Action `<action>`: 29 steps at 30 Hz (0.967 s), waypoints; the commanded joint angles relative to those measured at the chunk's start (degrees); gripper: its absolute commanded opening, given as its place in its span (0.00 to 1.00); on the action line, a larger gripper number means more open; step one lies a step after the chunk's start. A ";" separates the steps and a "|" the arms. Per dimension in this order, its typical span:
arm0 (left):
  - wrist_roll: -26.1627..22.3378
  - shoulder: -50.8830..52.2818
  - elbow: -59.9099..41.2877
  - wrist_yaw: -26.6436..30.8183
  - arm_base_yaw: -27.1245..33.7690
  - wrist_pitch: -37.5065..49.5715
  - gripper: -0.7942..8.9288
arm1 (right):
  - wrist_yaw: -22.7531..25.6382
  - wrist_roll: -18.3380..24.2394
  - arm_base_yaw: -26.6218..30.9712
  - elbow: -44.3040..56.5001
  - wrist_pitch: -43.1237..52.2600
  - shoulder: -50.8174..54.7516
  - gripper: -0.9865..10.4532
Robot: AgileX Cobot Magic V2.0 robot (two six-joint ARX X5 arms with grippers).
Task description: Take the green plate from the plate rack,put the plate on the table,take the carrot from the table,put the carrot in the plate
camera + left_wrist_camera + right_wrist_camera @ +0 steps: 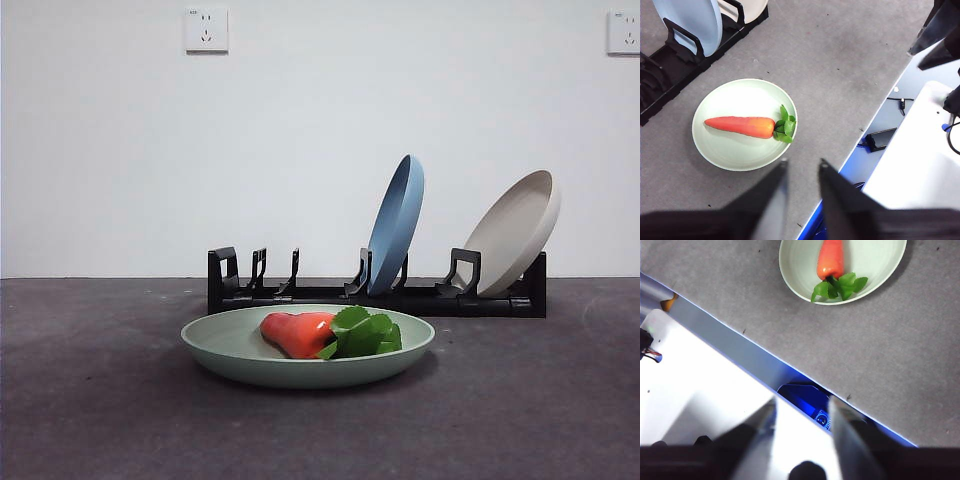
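Note:
The green plate (250,348) lies flat on the table (100,400) in front of the plate rack (330,294). The carrot (298,333) lies in the plate, leaves to the right. The plate (735,145) and carrot (740,126) also show in the left wrist view, and the plate (875,265) and carrot (831,257) in the right wrist view. My left gripper (802,165) is open and empty, high above the table's front edge near the plate. My right gripper (801,402) is open and empty, above the table's edge, away from the plate. Neither arm shows in the front view.
A blue plate (397,222) and a beige plate (515,230) stand tilted in the rack's right slots; the left slots hold nothing. Beyond the table's edge there is a white surface (920,170) with cables.

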State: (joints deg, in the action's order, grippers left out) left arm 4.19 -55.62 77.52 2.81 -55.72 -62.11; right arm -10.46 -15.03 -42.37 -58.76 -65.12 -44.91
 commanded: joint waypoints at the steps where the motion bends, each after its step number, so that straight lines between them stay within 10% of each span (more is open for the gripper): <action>1: 0.59 0.07 -0.20 -0.07 -0.17 0.28 0.08 | 0.09 0.35 -0.09 0.31 0.31 0.02 0.09; 21: -0.26 0.07 -0.20 1.57 -0.07 1.25 0.08 | 0.13 0.37 -0.09 0.31 0.28 0.07 0.09; 25: -9.99 1.36 -0.39 6.71 3.67 8.96 0.08 | 0.11 0.39 -0.09 0.31 0.28 0.07 0.09; 29: -21.79 4.46 -3.06 -0.70 13.66 24.11 0.08 | 0.11 0.39 -0.09 0.31 0.28 0.09 0.09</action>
State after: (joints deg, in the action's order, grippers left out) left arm -9.06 -52.23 75.85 5.02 -44.97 -42.41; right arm -10.44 -15.00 -42.37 -58.76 -65.08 -44.88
